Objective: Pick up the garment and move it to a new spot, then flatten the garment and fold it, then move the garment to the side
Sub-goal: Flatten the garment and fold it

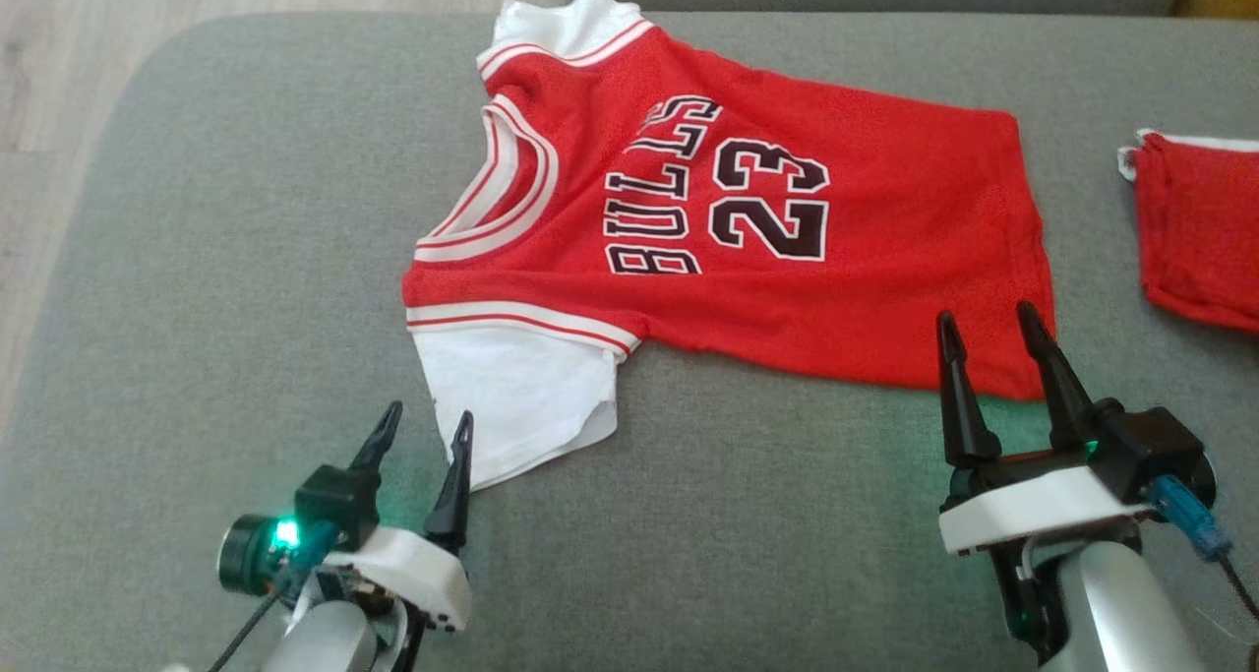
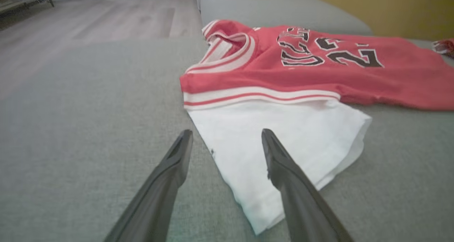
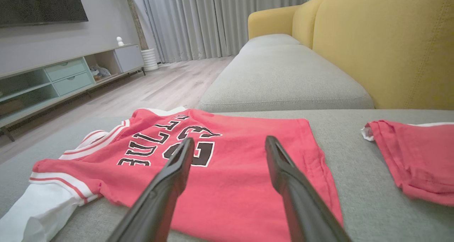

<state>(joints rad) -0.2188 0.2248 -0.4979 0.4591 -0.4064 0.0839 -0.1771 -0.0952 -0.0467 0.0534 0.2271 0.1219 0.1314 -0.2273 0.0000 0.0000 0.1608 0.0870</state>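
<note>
Red jersey (image 1: 748, 229) spread face-up on the grey sofa seat (image 1: 197, 259), fairly flat, long axis running across the head view: collar toward the robot's left, hem (image 1: 1031, 249) toward its right. Near long edge facing both claws, so one arm for each end.

Left claw (image 1: 430, 412) open and empty, low over the seat at the near corner of the white sleeve (image 1: 511, 406). In the left wrist view, one finger over cushion, the other over the sleeve's edge, contact not clear.

Right claw (image 1: 987, 312) likewise wide open, holding nothing, tips at the near hem corner over red cloth. Touching or hovering, cannot tell.

Second red piece (image 1: 1200, 229) apart at the far right, not involved.

Probably between flattening and folding. Likely next: pinching the near edge at both ends and carrying it away from the robot, across the short axis. Left nearer the sleeve and shoulder, right nearer the hem, neither needing to cross
</note>
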